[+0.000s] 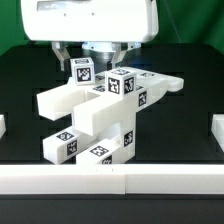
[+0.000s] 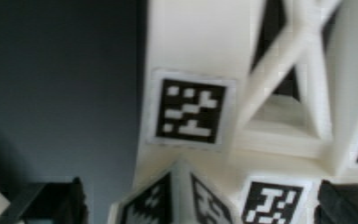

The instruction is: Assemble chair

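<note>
The chair (image 1: 100,125) is a blocky white stack of tagged bars and panels on the black table, with a slotted panel (image 1: 155,88) reaching toward the exterior view's right. My gripper (image 1: 92,58) hangs over its back top, straddling a tagged block (image 1: 82,70). In the wrist view the gripper (image 2: 202,200) stands open. Its dark fingers (image 2: 51,200) sit wide apart either side of a tagged white corner (image 2: 194,110). There is a gap on one side, and the other finger lies close against the part.
A low white rail (image 1: 110,180) runs along the table's front edge. Short white pieces stand at the exterior view's left (image 1: 3,128) and right (image 1: 215,130). The arm's white body (image 1: 90,20) fills the top behind the chair.
</note>
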You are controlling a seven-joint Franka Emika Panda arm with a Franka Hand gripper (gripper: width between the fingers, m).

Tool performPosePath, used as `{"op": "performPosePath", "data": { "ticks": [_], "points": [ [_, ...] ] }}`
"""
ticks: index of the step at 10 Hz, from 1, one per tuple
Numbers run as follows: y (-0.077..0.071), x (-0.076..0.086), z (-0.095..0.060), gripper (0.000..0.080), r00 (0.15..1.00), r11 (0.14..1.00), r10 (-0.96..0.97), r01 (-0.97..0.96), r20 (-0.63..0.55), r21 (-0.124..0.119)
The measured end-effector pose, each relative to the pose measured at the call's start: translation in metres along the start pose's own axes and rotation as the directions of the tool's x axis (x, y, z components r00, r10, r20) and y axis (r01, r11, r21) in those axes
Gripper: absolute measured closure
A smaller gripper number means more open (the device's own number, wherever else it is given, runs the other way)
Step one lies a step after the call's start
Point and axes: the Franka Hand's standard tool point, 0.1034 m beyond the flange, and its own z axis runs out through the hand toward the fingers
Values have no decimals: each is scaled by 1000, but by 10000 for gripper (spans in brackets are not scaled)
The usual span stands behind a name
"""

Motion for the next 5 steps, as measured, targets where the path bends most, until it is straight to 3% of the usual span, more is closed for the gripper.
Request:
{"op": "performPosePath", "data": {
  "ticks": [2,5],
  "points": [
    [3,1,0,151,990,990,-144,144,-2,-2],
    [6,6,-2,151,887,887,-461,460,-7,-37]
  ]
}}
